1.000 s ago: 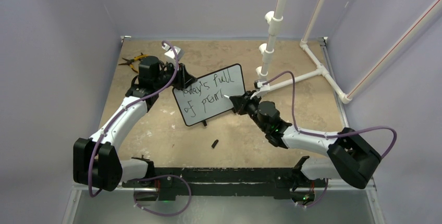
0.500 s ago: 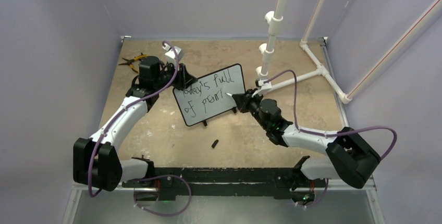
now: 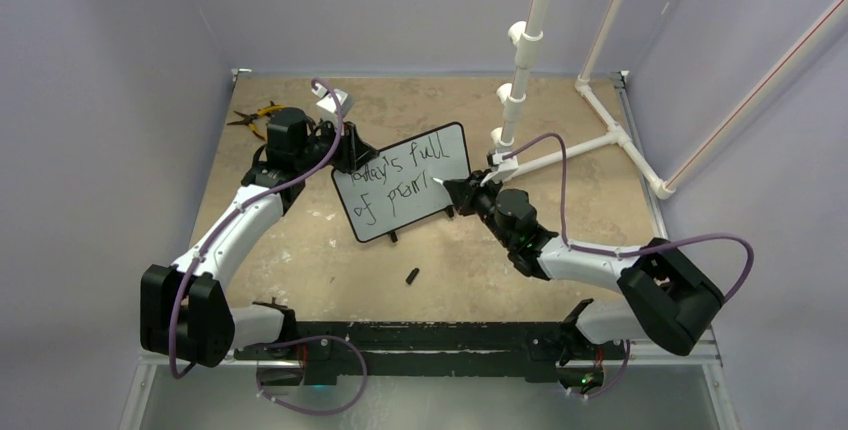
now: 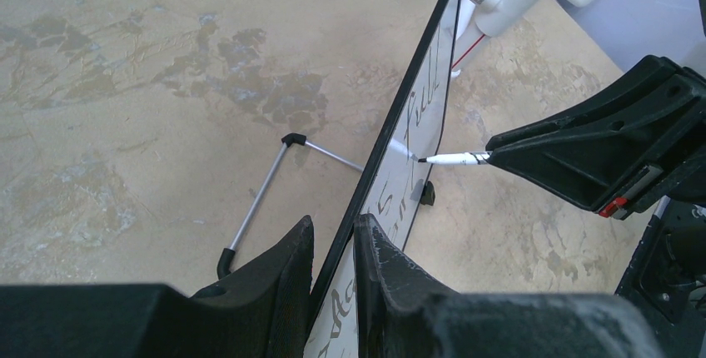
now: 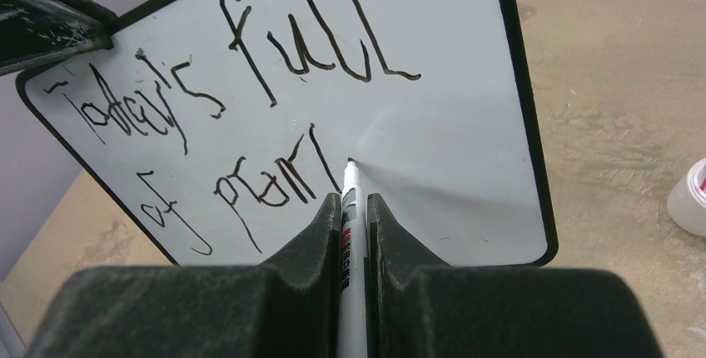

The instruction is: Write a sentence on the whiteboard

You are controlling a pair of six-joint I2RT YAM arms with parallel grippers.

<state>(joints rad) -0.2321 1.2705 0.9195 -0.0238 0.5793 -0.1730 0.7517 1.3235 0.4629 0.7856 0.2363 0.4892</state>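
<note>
While left pincer (image 4: pixel 333 229) clamps whiteboard (image 3: pixel 410 175) | right pincer (image 5: pixel 354 204) grips marker (image 5: pixel 350 187), tip touching | pliers (image 3: pixel 255 116), seemingly, far-left | pipe frame (image 3: pixel 535 15) right

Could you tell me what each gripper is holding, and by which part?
Left gripper clamps the black-framed white whiteboard by its edge; right gripper grips the white marker pen along its barrel.

Setting: robotics lab cell is being shown.
Enclosure: tabletop (image 3: pixel 420 110) is being boxed in by lavender panels (image 3: pixel 120 100).
Fixture: PVC pipe frame (image 3: pixel 527 45) is standing in place.
</note>
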